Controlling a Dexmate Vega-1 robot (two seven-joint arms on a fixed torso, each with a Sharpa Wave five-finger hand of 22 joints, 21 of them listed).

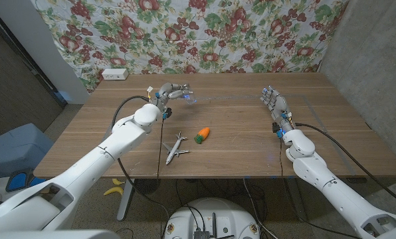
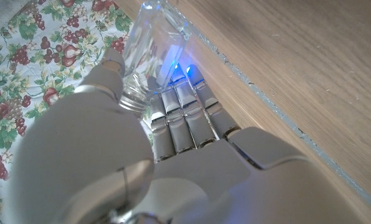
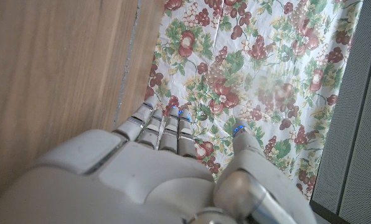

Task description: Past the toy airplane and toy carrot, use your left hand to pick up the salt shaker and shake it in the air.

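A clear glass salt shaker [image 2: 149, 55] sits between the thumb and fingers of my left hand [image 2: 154, 155], which grips it. In the head view my left hand [image 1: 172, 91] is past the toys, near the table's far side, with the shaker [image 1: 189, 99] at its fingertips. I cannot tell whether the shaker touches the table. The white toy airplane [image 1: 177, 147] and the orange toy carrot [image 1: 202, 134] lie mid-table, nearer to me than that hand. My right hand [image 1: 274, 103] is at the right with its fingers extended and nothing in it.
A white box [image 1: 114, 74] stands at the table's back left edge. A floral cloth [image 1: 204, 33] hangs behind the table [image 1: 251, 143]. On the floor at the left are a blue bin [image 1: 15, 149] and a banana [image 1: 114, 189].
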